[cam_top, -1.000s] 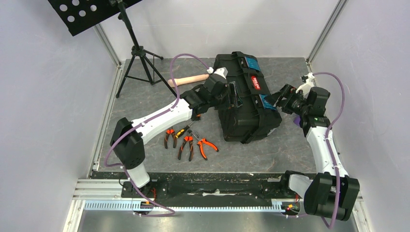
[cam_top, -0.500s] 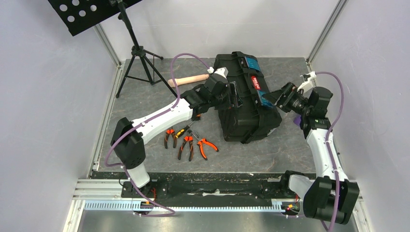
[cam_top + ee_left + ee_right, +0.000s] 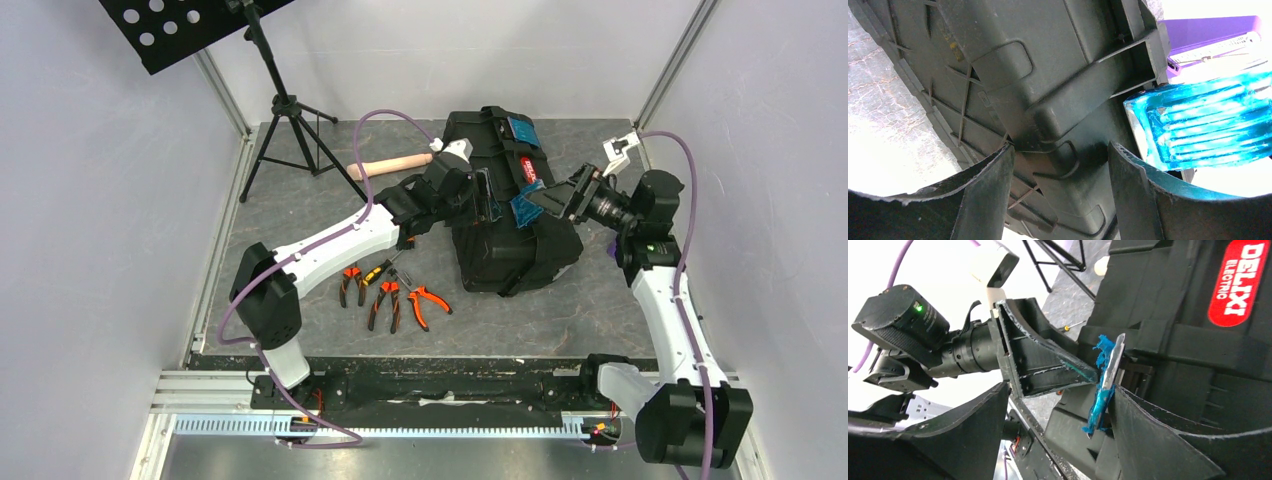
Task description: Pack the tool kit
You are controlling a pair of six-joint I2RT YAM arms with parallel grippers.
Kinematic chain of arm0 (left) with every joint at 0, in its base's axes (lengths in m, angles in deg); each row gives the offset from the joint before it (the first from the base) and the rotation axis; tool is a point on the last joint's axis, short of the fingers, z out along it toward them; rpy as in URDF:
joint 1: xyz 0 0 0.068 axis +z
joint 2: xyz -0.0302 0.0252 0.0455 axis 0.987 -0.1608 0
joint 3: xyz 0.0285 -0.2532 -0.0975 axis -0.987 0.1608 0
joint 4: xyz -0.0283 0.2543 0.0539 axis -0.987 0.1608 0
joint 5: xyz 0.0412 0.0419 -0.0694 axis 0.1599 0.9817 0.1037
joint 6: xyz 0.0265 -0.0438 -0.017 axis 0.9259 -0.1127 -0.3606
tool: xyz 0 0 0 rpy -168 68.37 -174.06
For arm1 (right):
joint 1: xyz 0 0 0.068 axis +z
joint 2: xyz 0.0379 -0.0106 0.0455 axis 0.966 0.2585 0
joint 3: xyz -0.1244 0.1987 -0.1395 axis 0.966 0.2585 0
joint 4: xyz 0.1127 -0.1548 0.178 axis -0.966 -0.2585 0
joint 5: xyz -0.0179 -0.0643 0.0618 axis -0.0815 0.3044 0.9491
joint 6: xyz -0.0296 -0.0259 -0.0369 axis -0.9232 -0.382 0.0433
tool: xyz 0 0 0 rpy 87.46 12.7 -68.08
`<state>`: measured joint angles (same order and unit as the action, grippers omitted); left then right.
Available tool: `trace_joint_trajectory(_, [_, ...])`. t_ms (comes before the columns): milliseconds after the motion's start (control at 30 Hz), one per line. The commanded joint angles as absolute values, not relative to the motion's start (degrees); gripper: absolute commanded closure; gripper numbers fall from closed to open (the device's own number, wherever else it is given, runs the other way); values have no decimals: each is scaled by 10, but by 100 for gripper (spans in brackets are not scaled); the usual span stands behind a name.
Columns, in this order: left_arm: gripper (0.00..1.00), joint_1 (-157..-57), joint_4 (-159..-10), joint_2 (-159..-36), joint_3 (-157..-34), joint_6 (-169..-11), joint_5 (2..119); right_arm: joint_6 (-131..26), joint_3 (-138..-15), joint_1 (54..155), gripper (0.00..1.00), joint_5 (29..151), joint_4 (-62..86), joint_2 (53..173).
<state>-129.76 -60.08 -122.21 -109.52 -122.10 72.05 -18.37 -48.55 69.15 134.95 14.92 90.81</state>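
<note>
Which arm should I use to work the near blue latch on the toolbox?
Right. The latch sits between the open fingers of the right gripper; the left gripper straddles a rib on the other side of the toolbox.

The toolbox (image 3: pixel 505 215) fills the table (image 3: pixel 300 215) centre. Pliers (image 3: pixel 427 300) clutter its 8 o'clock side and a tripod (image 3: pixel 287 103) blocks 10 o'clock. Open floor lies toward 5 o'clock.
</note>
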Motion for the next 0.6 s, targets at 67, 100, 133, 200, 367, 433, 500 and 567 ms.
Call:
trace_joint_trajectory(67, [28,-1301,-508,-1290,-1047,-1139,772,-201,-507,721,30,1380,140,901])
trace_joint_trajectory(100, [28,-1301,-509,-1290,-1046,-1140,772,-204,-508,729,32,1379,139,900])
trace_joint_trajectory(133, [28,-1301,-510,-1289,-1045,-1141,771,-206,-510,738,32,1378,139,898])
trace_joint_trajectory(200, [28,-1301,-516,-1289,-1041,-1144,770,-212,-518,747,32,1377,137,898])
trace_joint_trajectory(367, [28,-1301,-524,-1285,-1033,-1147,767,-221,-540,793,30,1388,135,902])
trace_joint_trajectory(433, [28,-1301,-526,-1282,-1029,-1148,768,-226,-549,793,29,1388,134,905])
trace_joint_trajectory(500, [28,-1301,-528,-1279,-1026,-1149,768,-230,-566,787,27,1380,130,916])
trace_joint_trajectory(567, [28,-1301,-530,-1276,-1022,-1149,769,-228,-584,770,26,1367,130,935])
